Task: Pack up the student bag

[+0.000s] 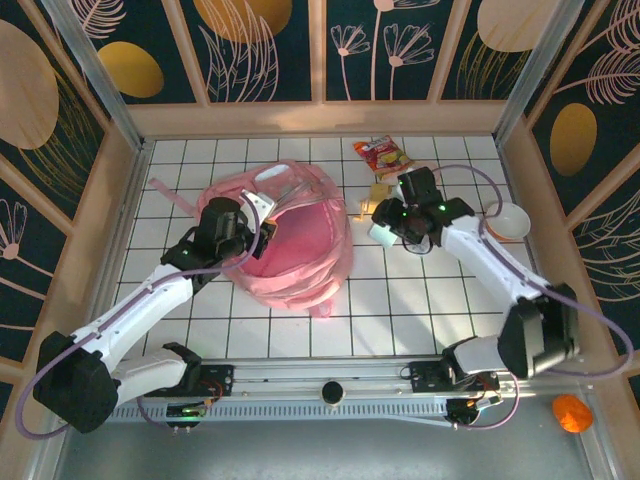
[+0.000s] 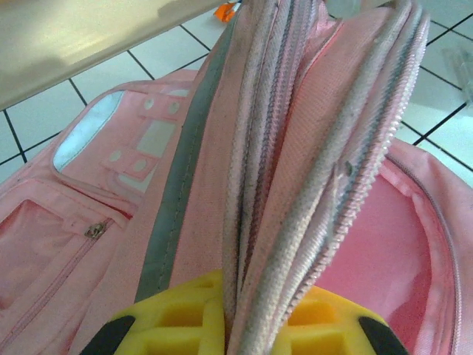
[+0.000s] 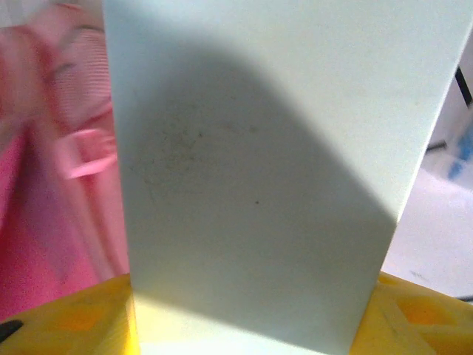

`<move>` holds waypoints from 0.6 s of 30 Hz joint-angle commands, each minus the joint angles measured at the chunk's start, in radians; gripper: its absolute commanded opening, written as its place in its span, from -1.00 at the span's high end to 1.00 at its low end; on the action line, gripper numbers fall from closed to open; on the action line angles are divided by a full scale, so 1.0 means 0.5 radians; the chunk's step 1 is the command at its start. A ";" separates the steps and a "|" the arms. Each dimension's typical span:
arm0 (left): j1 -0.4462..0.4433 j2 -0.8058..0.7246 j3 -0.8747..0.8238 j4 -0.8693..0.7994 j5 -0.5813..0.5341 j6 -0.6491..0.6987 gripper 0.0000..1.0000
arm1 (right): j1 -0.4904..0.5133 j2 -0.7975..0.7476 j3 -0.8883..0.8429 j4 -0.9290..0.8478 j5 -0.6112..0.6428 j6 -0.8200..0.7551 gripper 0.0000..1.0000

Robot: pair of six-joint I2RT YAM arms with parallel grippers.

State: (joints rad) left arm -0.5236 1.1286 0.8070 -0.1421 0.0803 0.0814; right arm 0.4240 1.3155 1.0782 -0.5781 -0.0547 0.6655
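The bag (image 1: 300, 262) lies about the middle of the white tiled surface (image 1: 400, 320), a little toward the left edge, with its mouth gaping and the pink lining showing. The left fingers (image 2: 174, 325) are pressed together on the bag's zipped rim, a fold of pink fabric and zip teeth caught between their yellow pads and standing up out of them. On the bag's right side, toward the right edge, the right arm (image 1: 480, 255) reaches in, and the right fingers (image 3: 425, 314) are pinching a pale, flat-sided box (image 3: 259, 170) that stands upright between their pads, just beside the bag. A red and yellow snack packet (image 1: 383, 155) lies near the far edge, right of the middle. A white bowl (image 1: 510, 222) sits close to the right edge.
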 commanded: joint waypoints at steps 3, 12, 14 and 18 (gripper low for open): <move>0.006 0.024 0.215 0.097 0.180 -0.165 1.00 | 0.148 -0.313 -0.115 0.319 -0.064 -0.714 0.02; 0.014 0.073 0.319 0.181 0.189 -0.333 1.00 | 0.554 -0.195 -0.037 0.364 -0.402 -0.278 0.05; 0.013 0.083 0.349 0.189 0.170 -0.354 1.00 | 0.654 -0.143 -0.074 0.474 -0.427 -0.061 0.05; 0.014 0.090 0.418 0.180 0.101 -0.395 1.00 | 0.747 -0.062 -0.137 0.640 -0.407 0.381 0.06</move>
State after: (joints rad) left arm -0.5217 1.1900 0.9352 -0.1940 0.1165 -0.0608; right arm 0.7799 1.2709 1.0359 -0.3767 -0.2382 0.6487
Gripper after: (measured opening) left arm 0.113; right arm 0.606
